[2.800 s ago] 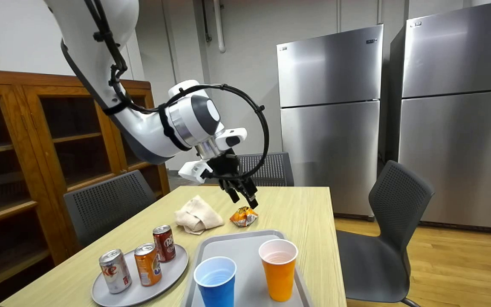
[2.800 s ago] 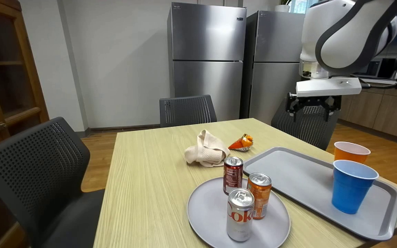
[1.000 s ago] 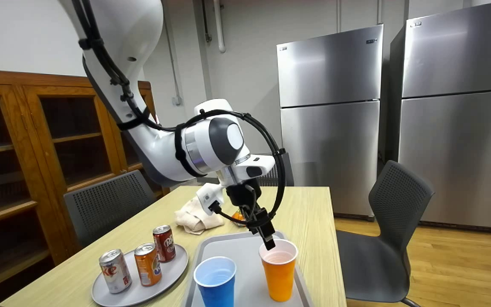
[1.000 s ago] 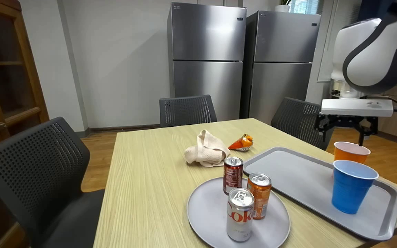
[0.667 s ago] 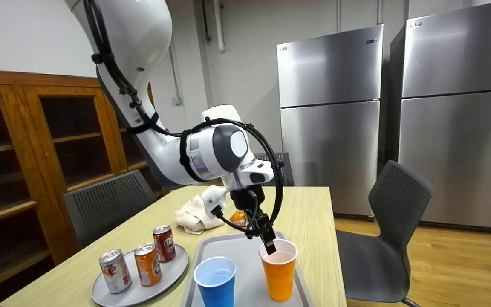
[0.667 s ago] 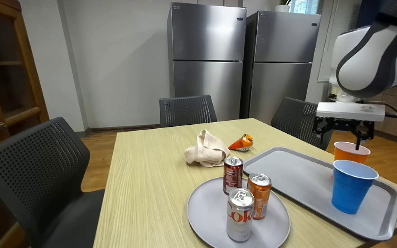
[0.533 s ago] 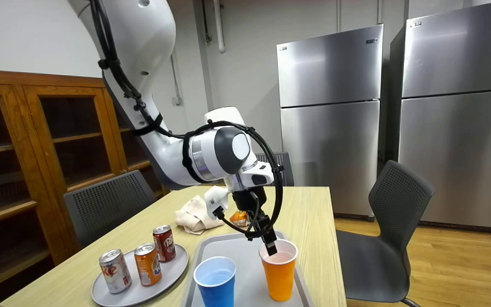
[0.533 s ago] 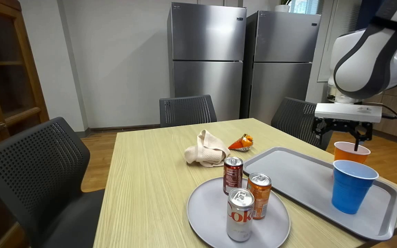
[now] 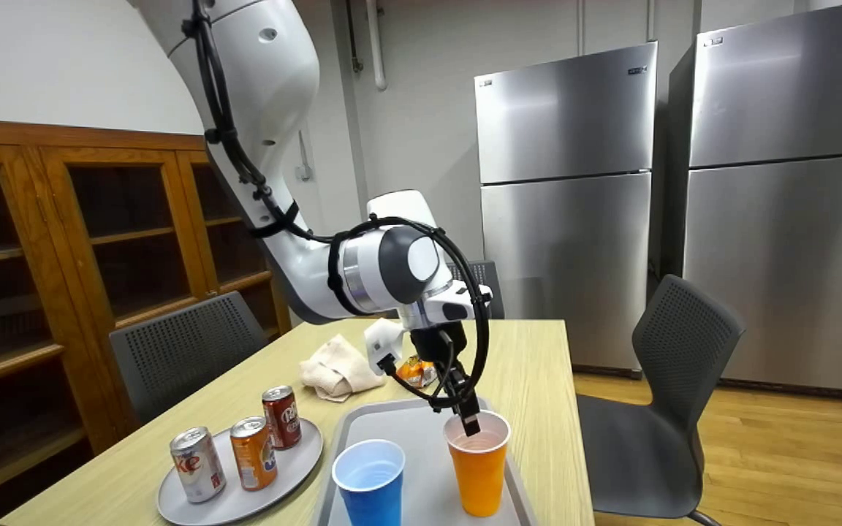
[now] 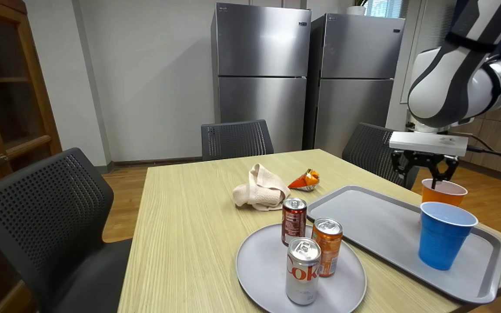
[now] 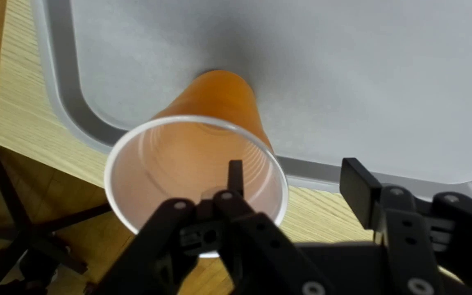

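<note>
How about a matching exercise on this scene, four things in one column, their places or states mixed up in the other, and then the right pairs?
Things:
1. orange cup
2. end effector
3. Coke can
4. cloth

Places or states:
A. upright on the plate
B. upright on the tray
C. bunched up on the table
D. open, jaws apart

Right pairs: 1-B, 2-D, 3-A, 4-C.
</note>
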Available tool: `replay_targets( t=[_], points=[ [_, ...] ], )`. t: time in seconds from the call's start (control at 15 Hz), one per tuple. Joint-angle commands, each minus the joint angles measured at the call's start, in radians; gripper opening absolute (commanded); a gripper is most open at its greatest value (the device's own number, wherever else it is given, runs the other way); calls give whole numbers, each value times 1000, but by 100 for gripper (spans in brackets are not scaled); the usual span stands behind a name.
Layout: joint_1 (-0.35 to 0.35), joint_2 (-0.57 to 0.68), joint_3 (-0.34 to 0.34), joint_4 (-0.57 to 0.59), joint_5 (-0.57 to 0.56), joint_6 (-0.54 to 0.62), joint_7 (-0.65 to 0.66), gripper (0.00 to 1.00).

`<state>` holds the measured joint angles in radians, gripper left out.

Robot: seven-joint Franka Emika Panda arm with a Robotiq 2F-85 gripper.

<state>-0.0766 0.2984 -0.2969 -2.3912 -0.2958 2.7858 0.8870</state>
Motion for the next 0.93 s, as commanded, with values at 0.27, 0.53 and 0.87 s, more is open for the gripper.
replay_targets(
  t=[0.27,0.53,0.87],
  points=[
    [36,23,-36,49,15,-1,-30,3],
    [58,11,-51,54,3,1,-27,1],
    [86,-7,-64,68,-18,20,-26,1]
  ],
)
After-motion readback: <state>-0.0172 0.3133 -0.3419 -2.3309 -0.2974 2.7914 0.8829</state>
